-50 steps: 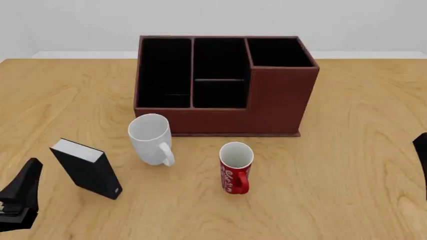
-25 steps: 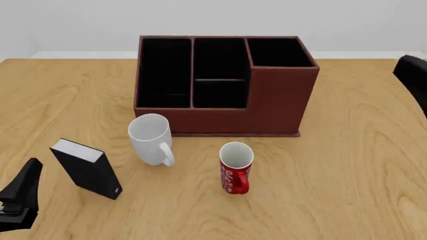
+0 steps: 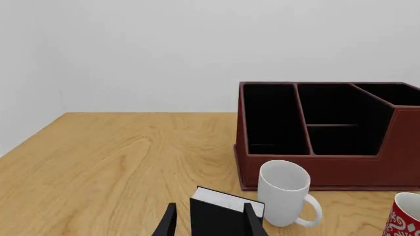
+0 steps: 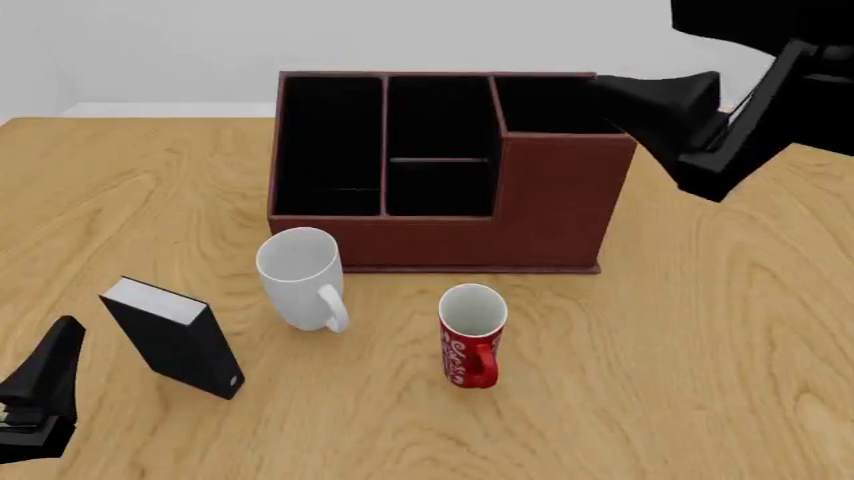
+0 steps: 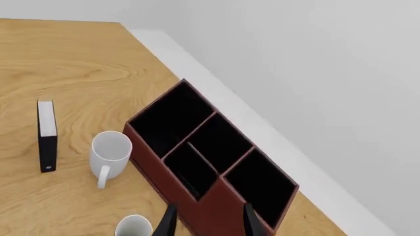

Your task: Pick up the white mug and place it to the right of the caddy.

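Swung up over the caddy (image 4: 534,190), right fingers (image 5: 206,220) apart; white mug (image 4: 302,277) untouched.

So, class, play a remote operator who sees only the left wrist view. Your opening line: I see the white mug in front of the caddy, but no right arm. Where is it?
Observer: The right gripper is raised by the right rear corner of the caddy, far from the white mug.
Operator: Is it holding anything?
Observer: No. The right wrist view shows its fingers apart with nothing between them.
Operator: What is the red thing at my picture's edge?
Observer: A red mug with white lettering. It stands upright, right of the white mug and apart from it.
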Robot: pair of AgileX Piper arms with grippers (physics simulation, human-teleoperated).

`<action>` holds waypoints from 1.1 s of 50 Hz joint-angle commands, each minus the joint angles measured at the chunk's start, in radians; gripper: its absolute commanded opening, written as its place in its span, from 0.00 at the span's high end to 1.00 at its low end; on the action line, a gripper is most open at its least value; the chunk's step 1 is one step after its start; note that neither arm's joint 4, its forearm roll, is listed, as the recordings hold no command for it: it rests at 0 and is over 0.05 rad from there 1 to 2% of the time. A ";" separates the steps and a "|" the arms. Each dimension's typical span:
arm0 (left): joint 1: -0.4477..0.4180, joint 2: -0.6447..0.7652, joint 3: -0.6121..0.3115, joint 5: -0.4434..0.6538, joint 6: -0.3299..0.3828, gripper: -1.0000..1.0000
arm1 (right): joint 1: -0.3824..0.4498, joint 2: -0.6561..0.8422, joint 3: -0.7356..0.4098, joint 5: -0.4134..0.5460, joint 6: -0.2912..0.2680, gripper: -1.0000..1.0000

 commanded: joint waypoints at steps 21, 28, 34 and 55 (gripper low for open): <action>0.000 0.000 0.000 0.000 0.000 0.00 | 0.193 0.439 -0.262 0.064 0.125 0.00; 0.000 0.000 0.000 0.000 0.000 0.00 | 0.204 0.514 -0.297 0.066 0.142 0.00; 0.000 0.000 0.000 0.000 0.000 0.00 | 0.217 0.565 -0.329 0.070 0.172 0.00; 0.000 0.000 0.000 0.000 0.000 0.00 | 0.250 0.738 -0.368 0.030 0.314 0.00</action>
